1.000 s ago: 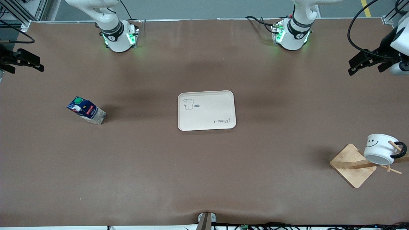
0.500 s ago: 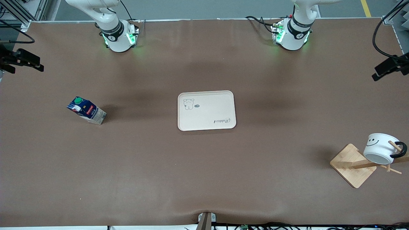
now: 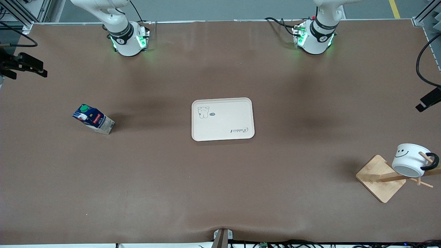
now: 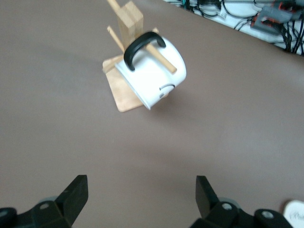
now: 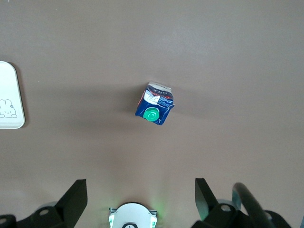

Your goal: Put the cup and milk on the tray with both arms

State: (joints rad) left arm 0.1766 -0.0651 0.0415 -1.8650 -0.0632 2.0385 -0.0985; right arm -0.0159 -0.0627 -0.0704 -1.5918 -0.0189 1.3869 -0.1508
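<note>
The cup [image 3: 410, 160] hangs tilted by its black handle on a peg of a wooden rack, at the left arm's end of the table. It also shows in the left wrist view [image 4: 154, 71]. My left gripper [image 4: 141, 190] is open and empty, up in the air short of the cup; only a bit of it shows in the front view [image 3: 428, 100]. The milk [image 3: 93, 119] stands at the right arm's end, also seen in the right wrist view [image 5: 154, 109]. My right gripper [image 5: 141, 190] is open and empty, high above the table [image 3: 40, 70]. The tray [image 3: 223, 119] lies bare mid-table.
The wooden rack has a square base [image 3: 380, 178] and an upright post [image 4: 130, 19] with pegs. The right arm's base [image 5: 132, 216] shows under its gripper. A tray corner [image 5: 9, 102] shows in the right wrist view. A black cable [image 3: 422, 65] hangs by the left arm.
My left gripper has moved toward the front camera and the cup, sliding mostly out of the front view. The right arm, milk, cup and tray have not moved.
</note>
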